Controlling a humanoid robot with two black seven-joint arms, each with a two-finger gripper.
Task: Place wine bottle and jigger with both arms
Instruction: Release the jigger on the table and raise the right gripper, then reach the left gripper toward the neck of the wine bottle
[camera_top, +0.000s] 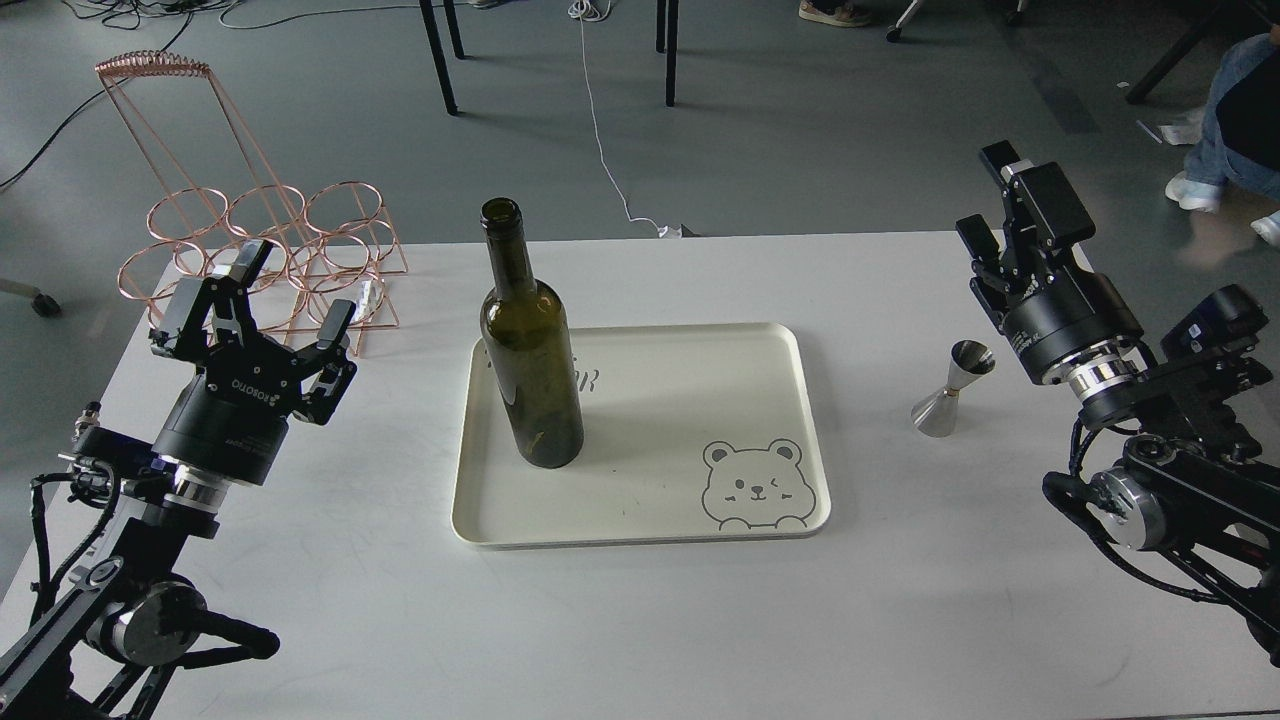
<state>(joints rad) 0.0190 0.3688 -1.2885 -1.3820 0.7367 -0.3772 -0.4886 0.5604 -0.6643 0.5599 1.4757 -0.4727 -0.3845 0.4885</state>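
I read the tall dark olive-green glass wine bottle (530, 350) as already placed, upright on the cream tray's (640, 530) nine o'clock side, left fingers (250, 265) spread and empty, so next my right fingers (985, 245), apparently parted and empty, must take the small steel hourglass jigger (953, 390) on the table (640, 620) at the tray's three o'clock

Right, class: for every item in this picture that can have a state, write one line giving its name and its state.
wine bottle: upright on the tray, uncapped
jigger: upright on the table, right of the tray
tray: flat on the table, holding only the bottle
wire rack: standing, rings empty
left gripper: open, empty
right gripper: open, empty
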